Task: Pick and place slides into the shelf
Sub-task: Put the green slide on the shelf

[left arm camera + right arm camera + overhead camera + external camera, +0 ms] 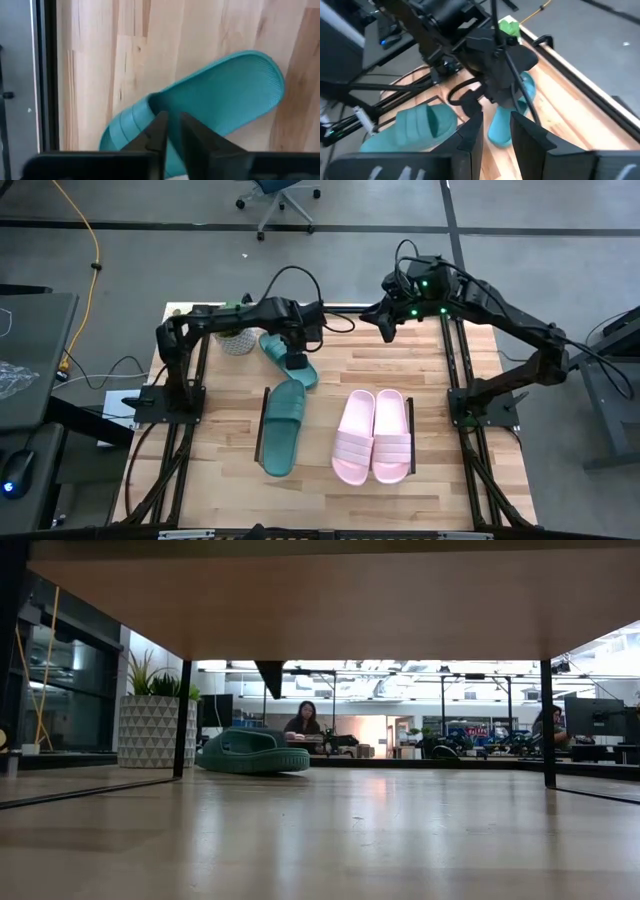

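A teal slide lies sole-down on the table near its far edge. My left gripper hangs just above it, pointing down, over the strap end, with its fingers almost together. The shelf stands mid-table. On its wood top rest the other teal slide and the two pale pink slides, side by side. My right gripper waits in the air near the far edge, slightly open.
A white patterned plant pot stands left of the loose teal slide. The low view looks out from under the shelf board, between its thin black legs. Black frame rails run along the table's sides. People sit in the room beyond.
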`<state>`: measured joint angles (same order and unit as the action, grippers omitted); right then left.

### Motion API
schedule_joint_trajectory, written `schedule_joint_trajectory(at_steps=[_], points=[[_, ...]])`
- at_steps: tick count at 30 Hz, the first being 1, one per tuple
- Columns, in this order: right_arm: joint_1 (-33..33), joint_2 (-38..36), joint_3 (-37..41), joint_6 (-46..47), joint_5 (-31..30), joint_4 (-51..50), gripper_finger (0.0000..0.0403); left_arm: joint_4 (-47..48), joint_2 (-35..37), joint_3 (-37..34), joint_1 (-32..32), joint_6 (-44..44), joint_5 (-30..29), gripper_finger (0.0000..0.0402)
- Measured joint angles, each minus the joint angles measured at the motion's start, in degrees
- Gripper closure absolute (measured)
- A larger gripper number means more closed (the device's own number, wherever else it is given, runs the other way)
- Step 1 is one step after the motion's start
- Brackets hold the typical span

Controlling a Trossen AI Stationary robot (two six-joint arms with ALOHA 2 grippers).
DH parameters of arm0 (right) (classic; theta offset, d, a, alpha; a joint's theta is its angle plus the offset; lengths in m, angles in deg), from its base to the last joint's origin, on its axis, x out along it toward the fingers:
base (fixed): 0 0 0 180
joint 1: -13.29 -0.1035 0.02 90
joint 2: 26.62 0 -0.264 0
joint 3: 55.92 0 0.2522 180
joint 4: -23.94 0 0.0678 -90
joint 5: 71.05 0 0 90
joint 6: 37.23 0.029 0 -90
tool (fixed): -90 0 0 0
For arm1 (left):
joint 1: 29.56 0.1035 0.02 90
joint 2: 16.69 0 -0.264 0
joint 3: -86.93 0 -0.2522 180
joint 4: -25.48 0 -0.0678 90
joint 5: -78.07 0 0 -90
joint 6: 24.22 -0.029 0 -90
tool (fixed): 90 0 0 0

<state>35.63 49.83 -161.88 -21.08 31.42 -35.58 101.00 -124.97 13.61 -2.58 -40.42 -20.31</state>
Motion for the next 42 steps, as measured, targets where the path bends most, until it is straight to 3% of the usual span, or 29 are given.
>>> schedule_joint_trajectory(at_steps=[6, 12, 18, 29, 42], points=[[2.7, 0.0, 0.0, -0.2, 7.2, -1.1, 0.0316, -0.6, -2.0, 0.0, 0.0, 7.1, -3.4, 0.0286], [4.4, 0.0, 0.0, -0.4, 11.0, -1.9, 0.0316, -0.5, -4.4, 0.0, 0.0, 9.5, -4.0, 0.0250], [4.4, 0.1, 0.0, -1.1, 11.8, -2.8, 0.0316, 3.1, -7.1, 0.0, 0.0, 10.7, -1.4, 0.0233], [4.4, 0.1, 0.0, -2.7, 12.2, -4.7, 0.0316, 7.3, -8.1, 0.0, 0.0, 10.5, -5.4, 0.0237], [5.4, 0.1, 0.0, -1.4, 13.8, -4.7, 0.0316, 7.5, -9.6, 0.0, 0.0, 12.2, -10.6, 0.0209]])
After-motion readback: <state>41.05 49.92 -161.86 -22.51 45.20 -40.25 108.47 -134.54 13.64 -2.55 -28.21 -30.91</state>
